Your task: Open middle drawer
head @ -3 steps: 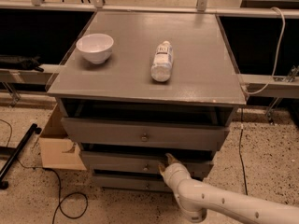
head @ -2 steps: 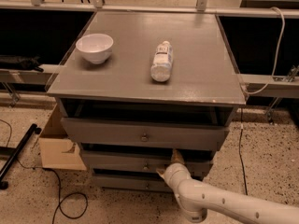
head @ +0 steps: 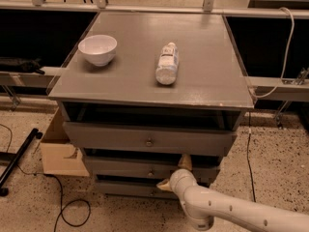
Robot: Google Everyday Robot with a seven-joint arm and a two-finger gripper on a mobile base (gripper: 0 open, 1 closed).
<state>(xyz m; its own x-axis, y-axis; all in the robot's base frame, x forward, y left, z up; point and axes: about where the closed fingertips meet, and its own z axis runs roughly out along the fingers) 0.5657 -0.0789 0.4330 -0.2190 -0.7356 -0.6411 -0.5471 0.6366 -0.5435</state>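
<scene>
Directly right of the knob point(head: 151, 172), the gripper point(head: 174, 174) meets the middle drawer point(head: 116, 167) front, its fingers point(head: 185, 161) spread apart above and below.

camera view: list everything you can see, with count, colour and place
cabinet: 1, grey, centre of view, on the speckled floor
top drawer: 1, grey, just under the cabinet top, pulled partly out
middle drawer: 1, grey, small round knob, below the top drawer
bottom drawer: 1, grey, lowest, partly hidden by the arm
bowl: 1, white, cabinet top, left
bottle: 1, clear with a pale label, lying on its side, cabinet top, centre
cardboard box: 1, tan, floor, left of the cabinet
cable: 1, black, floor, lower left
arm: 1, white, coming in from lower right
end effector: 1, tan, at the middle drawer front, right of its knob
</scene>
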